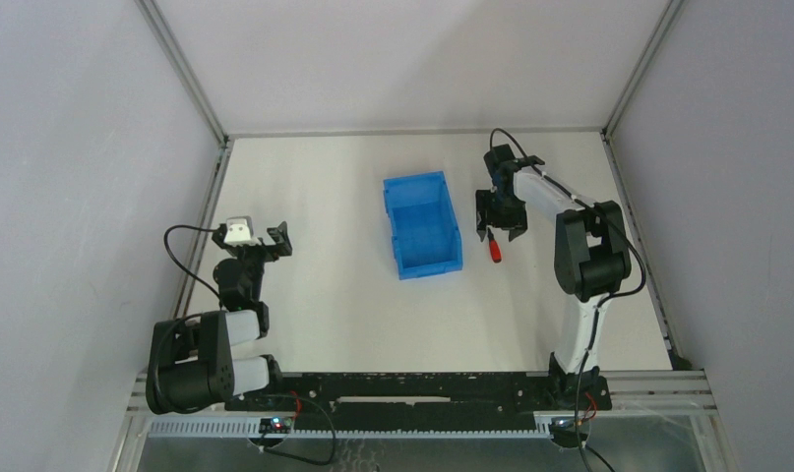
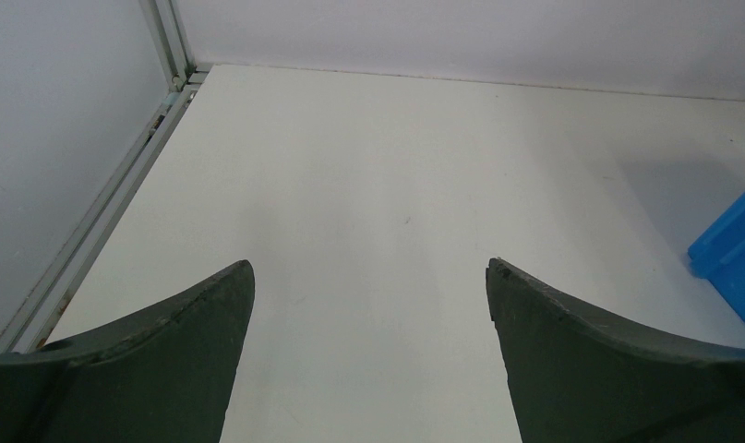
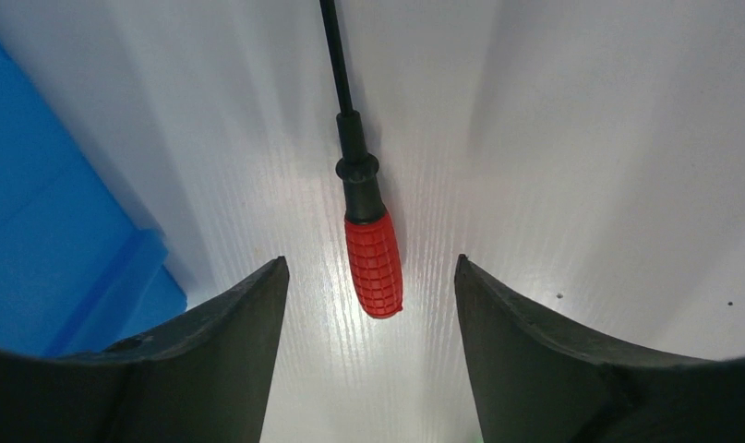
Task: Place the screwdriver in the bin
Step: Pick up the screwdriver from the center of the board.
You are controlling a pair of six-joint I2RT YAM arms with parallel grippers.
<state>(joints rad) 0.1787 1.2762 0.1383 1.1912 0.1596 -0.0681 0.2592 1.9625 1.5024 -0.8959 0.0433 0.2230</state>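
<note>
**Screwdriver on counter beside bin**

Lies flat, red handle between right fingers, spread wide either side, apparently not touching. Right arm stretched forward, wrist tipped down. Left fingers parted above counter, left arm folded near base.

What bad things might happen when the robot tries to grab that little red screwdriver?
1. The screwdriver has a thin, round handle and lies flat on the table between the open fingers of the right tool. It may roll or slip out when they close.
2. The blue bin sits close beside the tool, so the tool might bump it.
3. The bin's walls are tall. Carried too low, the screwdriver may hit the rim.
</note>
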